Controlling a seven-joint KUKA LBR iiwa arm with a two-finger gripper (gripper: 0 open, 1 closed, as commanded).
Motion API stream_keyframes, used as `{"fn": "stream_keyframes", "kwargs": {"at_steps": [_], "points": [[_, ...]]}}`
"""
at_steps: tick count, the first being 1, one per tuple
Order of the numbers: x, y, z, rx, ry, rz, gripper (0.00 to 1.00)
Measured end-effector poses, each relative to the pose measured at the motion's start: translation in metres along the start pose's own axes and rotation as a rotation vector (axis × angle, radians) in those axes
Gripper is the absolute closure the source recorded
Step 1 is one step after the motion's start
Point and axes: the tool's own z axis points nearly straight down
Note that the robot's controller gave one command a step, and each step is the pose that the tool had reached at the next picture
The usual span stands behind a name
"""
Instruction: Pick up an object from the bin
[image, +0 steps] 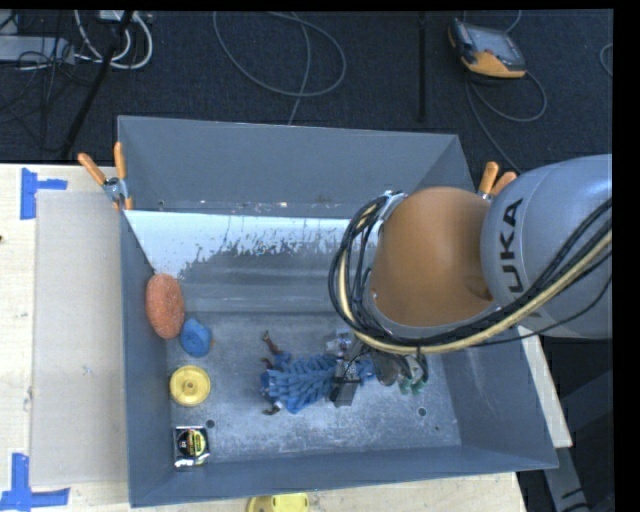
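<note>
One "UKA" arm (520, 250) overhangs a blue bristly toy (295, 380); whether fingers (345, 390) grip is unclear.

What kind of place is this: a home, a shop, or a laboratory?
Most likely a robotics laboratory: a KUKA arm reaches into a grey metal bin of small loose things, and loose cables lie on the dark floor behind it.

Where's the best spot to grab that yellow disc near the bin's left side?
Take the yellow disc by its outer rim, straight down from above. It lies flat, with the blue lump and tape measure above and below it in view, so probably close across left to right.
</note>
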Motion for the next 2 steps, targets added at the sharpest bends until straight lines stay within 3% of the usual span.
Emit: {"fn": "stream_keyframes", "kwargs": {"at_steps": [1,2], "points": [[0.000,0.000,0.000,0.000,0.000,0.000,1.00],[-0.009,0.008,-0.044,0.001,0.007,-0.005,1.00]]}}
